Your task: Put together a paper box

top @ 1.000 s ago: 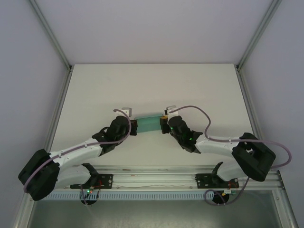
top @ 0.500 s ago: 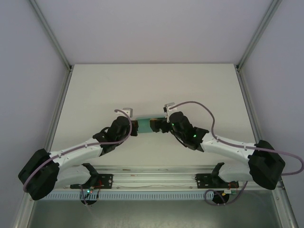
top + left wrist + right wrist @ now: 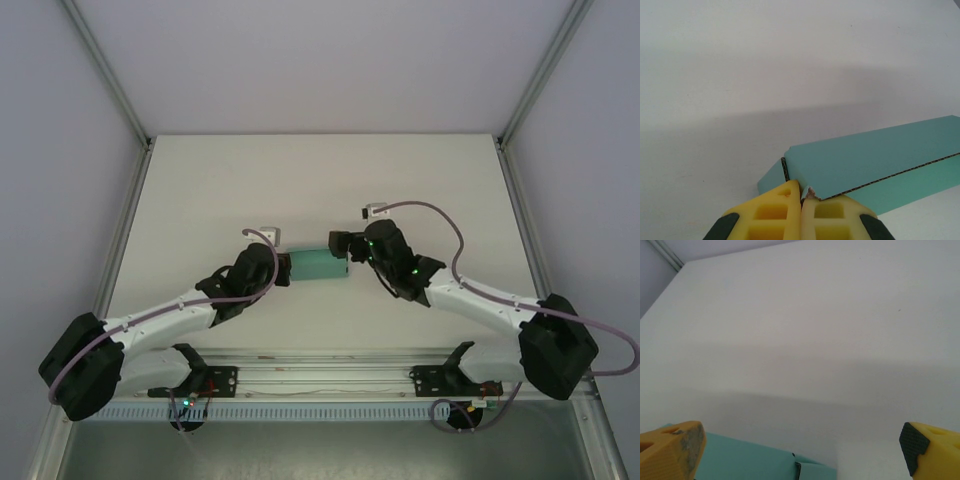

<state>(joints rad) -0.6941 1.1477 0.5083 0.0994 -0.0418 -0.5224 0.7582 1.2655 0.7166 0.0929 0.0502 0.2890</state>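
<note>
The paper box (image 3: 318, 266) is a teal-green card shape held up over the table's middle, between my two grippers. My left gripper (image 3: 284, 268) is shut on its left end. In the left wrist view the yellow fingers (image 3: 785, 210) pinch a torn corner of the card, and the box (image 3: 875, 160) stretches away to the right. My right gripper (image 3: 341, 247) hovers at the box's right end, open wide. In the right wrist view its fingertips (image 3: 682, 447) stand far apart with nothing between them, and the box (image 3: 750, 462) lies low at the bottom edge.
The white table (image 3: 320, 180) stretches behind the box to the back wall. Metal frame posts (image 3: 118, 85) run up both sides. The arms' mounting rail (image 3: 320, 378) lies along the near edge.
My right gripper has opened, let go of the box's right end, and drawn back to the right and farther from me. The left gripper keeps its hold.
</note>
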